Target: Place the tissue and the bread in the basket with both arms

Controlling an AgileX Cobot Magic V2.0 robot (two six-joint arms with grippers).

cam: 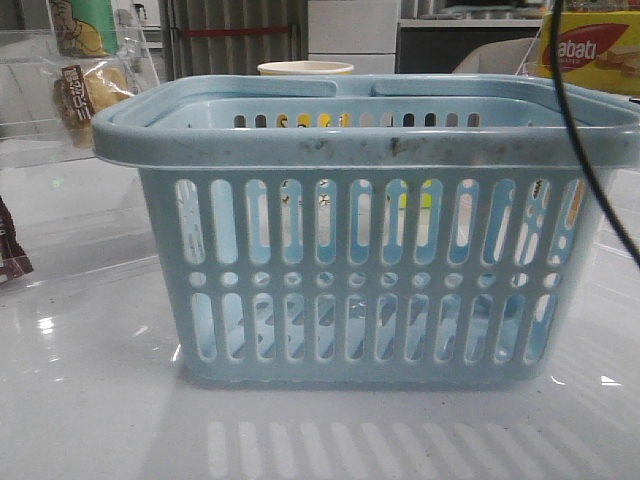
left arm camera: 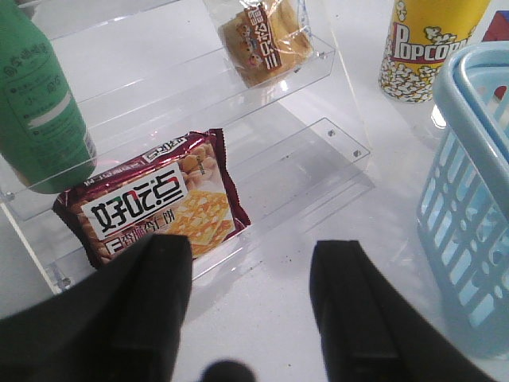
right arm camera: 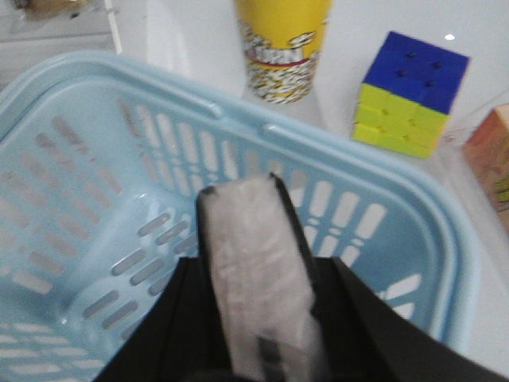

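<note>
My right gripper is shut on the tissue, a slim pack with black edges and a pale face. It hangs above the inside of the pale blue basket, which holds nothing visible. The bread, in a clear bag with a dark brown label, lies on an upper step of a clear acrylic shelf. My left gripper is open over bare table in front of that shelf, left of the basket. In the front view the basket fills the middle, the bread sits far left, and neither gripper shows.
A maroon biscuit wrapper lies on the shelf's lowest step below a green can. A yellow popcorn cup stands behind the basket. A blue-and-yellow cube and an orange box sit to its right. A black cable hangs at right.
</note>
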